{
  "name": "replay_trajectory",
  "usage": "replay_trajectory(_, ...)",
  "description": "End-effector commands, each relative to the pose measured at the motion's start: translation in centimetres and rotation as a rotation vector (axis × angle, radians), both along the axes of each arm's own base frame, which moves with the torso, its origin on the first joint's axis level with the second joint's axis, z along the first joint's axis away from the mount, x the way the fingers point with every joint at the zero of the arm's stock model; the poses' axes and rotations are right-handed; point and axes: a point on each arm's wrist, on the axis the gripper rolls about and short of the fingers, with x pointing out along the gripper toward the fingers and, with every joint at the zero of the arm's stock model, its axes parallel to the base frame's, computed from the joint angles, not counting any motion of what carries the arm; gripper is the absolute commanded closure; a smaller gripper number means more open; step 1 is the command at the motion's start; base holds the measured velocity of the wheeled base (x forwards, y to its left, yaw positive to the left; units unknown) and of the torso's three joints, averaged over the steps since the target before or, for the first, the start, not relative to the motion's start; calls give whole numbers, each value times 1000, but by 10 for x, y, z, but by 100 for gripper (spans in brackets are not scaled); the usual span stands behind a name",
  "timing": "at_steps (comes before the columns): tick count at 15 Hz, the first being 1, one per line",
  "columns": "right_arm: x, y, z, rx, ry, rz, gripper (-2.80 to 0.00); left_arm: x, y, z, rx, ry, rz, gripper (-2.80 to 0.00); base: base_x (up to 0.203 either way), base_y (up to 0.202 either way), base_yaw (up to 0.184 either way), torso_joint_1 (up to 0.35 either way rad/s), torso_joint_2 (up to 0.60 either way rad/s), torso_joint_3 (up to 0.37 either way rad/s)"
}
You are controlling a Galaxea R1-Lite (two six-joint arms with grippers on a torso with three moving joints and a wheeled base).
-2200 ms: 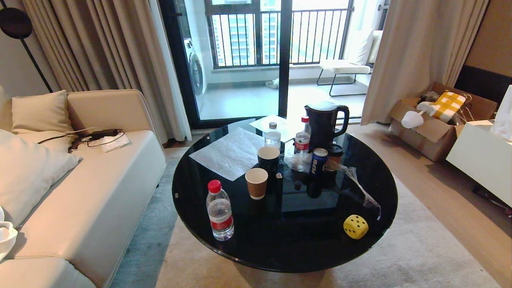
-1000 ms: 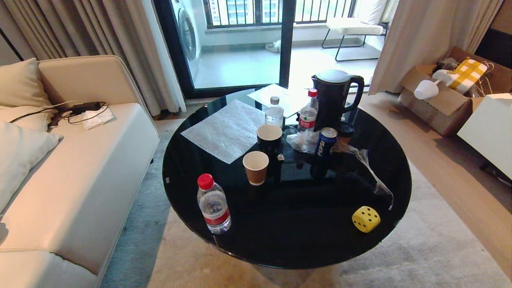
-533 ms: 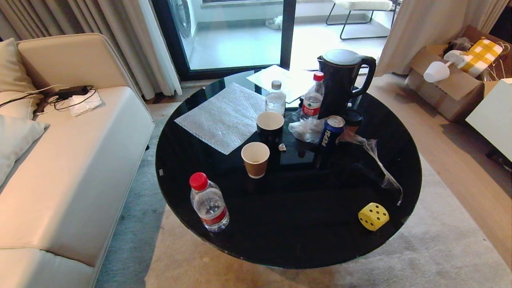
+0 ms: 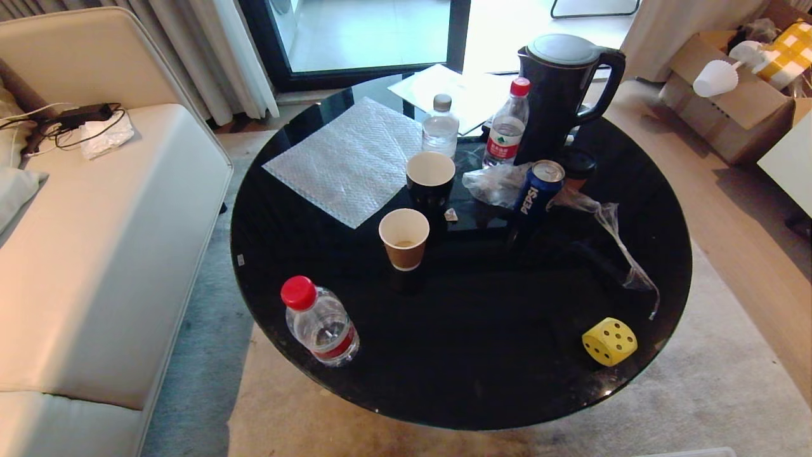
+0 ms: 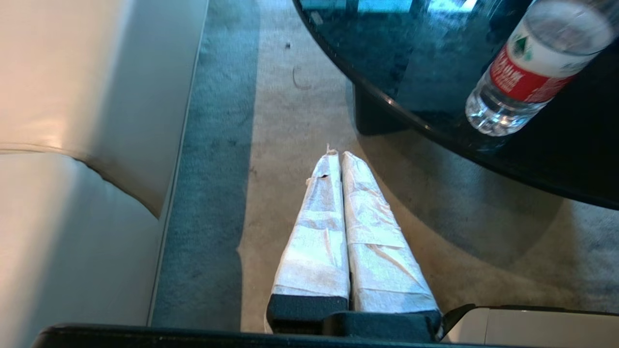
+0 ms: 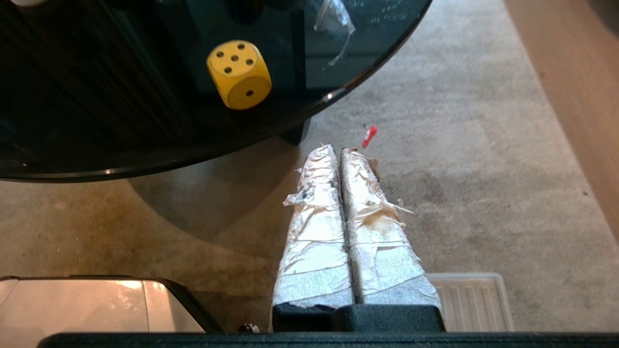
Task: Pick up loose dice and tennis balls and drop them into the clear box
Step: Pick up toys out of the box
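One of the dice, a yellow cube with dark pips (image 4: 609, 341), lies near the right front edge of the round black glass table (image 4: 469, 355). It also shows in the right wrist view, as the yellow die (image 6: 239, 74). Neither gripper is in the head view. My right gripper (image 6: 337, 149) hangs shut and empty over the carpet, short of the table's edge and below the die. My left gripper (image 5: 338, 154) is shut and empty over the carpet between sofa and table. The tennis balls are out of view.
On the table stand a red-capped water bottle (image 4: 319, 322), a paper cup (image 4: 404, 238), a black mug (image 4: 430, 178), a Pepsi can (image 4: 538, 186), a dark kettle (image 4: 563, 89) and loose plastic wrap (image 4: 609, 222). A beige sofa (image 4: 95, 241) is left. A ribbed clear box stands on the carpet.
The head camera has tipped downward, so the whole scene has slid up and the table fills more of the view. Nothing on the table has moved.
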Motion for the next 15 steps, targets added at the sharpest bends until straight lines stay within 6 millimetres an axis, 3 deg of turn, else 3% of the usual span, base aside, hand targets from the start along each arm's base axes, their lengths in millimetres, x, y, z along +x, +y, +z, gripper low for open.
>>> replay_trajectory(1, 0, 0, 0, -1, 0, 1, 0, 0, 0, 0, -1, 2, 0, 0, 0, 0, 0, 8, 7, -193)
replay_trajectory(6, 0, 0, 0, -1, 0, 1, 0, 0, 0, 0, -1, 2, 0, 0, 0, 0, 0, 1, 6, -157)
replay_trajectory(15, -5, 0, 6, 0, 43, 1, 0, 0, 0, 0, 1, 2, 0, 0, 0, 0, 0, 0, 0, -5)
